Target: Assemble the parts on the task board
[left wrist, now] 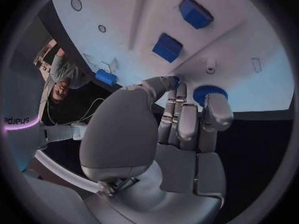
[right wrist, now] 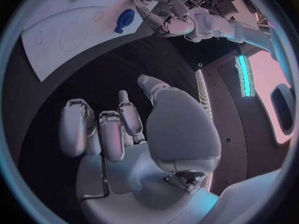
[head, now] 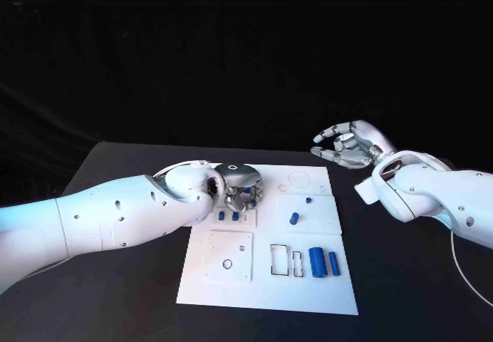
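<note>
Left hand (head: 239, 191) reaches curled fingers (left wrist: 181, 119) toward the task board (head: 269, 285), grip unclear; a blue gear (left wrist: 209, 92) lies just beyond; right hand (head: 348, 144) hovers with fingers curled, holding nothing.

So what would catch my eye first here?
The white task board in the middle of the black table, dotted with small blue parts. The left hand is down over the board's far-left area, while the right hand hangs curled above the table beyond the board's far-right corner.
</note>
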Controlling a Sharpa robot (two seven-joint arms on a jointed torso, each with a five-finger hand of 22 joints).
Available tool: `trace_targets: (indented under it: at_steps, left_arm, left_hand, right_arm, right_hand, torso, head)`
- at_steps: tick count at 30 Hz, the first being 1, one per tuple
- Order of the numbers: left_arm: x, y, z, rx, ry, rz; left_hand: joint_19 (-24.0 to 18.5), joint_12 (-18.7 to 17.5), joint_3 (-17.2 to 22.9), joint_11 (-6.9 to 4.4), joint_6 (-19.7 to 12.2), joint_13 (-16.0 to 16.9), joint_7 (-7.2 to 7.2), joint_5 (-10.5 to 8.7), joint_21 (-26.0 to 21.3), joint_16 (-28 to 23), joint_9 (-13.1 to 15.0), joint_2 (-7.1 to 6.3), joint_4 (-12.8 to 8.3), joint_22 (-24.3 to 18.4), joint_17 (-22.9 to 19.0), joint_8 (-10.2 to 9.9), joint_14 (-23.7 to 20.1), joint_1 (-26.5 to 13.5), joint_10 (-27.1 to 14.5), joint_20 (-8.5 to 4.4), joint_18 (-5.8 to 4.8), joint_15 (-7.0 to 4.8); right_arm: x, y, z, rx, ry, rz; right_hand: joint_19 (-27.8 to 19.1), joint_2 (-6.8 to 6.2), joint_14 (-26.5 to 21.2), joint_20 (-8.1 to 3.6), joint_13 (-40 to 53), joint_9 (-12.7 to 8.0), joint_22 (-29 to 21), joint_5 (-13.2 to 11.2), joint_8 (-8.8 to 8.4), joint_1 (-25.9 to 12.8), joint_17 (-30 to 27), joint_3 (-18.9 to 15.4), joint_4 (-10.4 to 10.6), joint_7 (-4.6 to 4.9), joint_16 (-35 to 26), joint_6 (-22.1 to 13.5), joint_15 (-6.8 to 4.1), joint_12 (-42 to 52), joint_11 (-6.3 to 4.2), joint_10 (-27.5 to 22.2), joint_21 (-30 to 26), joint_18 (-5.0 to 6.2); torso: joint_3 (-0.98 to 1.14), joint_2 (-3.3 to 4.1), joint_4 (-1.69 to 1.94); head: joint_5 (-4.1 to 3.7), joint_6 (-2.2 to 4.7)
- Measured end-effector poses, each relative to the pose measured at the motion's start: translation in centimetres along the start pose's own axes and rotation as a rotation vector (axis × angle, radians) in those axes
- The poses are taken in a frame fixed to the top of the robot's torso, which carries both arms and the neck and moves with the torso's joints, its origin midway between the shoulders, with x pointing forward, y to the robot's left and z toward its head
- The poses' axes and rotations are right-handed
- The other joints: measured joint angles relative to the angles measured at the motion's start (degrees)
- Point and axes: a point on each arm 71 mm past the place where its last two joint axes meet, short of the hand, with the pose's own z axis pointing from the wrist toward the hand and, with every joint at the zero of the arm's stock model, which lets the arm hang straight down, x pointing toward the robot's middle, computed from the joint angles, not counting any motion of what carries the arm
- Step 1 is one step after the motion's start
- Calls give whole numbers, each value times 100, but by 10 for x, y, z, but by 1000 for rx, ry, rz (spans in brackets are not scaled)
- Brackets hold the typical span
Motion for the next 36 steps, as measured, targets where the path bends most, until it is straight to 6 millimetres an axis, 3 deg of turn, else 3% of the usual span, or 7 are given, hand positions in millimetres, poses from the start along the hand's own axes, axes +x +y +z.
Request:
trace_targets:
  at_steps: [15, 28, 36]
  left_arm:
    - [-23, 15, -34, -28, -74, -68]
    - [-18, 35, -41, -87, -57, -101]
    - [-16, 42, -41, -107, -44, -112]
  left_hand:
    - [0, -47, -5, 10, 20, -3, 21, 0, 22, 0, -8, -17, -4, 14, -39, -38, 0, -78, 51, 0, 1, 0]
    - [-1, -106, -6, -9, 19, -12, 21, 0, 21, 0, -14, -55, -3, 20, -84, -38, 0, -116, 71, 0, 1, 1]
    - [0, -106, -22, -10, 40, -12, 0, 0, 21, 0, -13, -55, -18, 13, -112, -38, 0, -117, 71, 0, 1, 1]
  right_arm:
    - [-1, -3, -1, 5, -2, -2]
    - [0, -5, -2, 7, -1, -1]
    - [0, -5, -2, 9, -1, -1]
  right_hand:
    - [0, 0, 0, 0, 0, -5, -1, 0, 0, 0, 0, 0, 0, 0, 0, 0, 0, 0, 0, 0, 0, 0]
    - [0, 0, 0, 0, -1, -4, -2, 0, 0, 0, -1, 0, 0, 0, 0, 0, 0, 0, 0, 0, 0, 0]
    - [0, 0, 0, 0, -2, -4, -3, 0, 0, 0, -1, 0, 0, 0, 0, 0, 0, 0, 0, 0, 0, 0]
  torso:
    - [-3, -25, 23]
    - [-8, -21, 22]
    - [-4, -16, 16]
  head:
    - [7, 42]
    - [4, 47]
    - [20, 15]
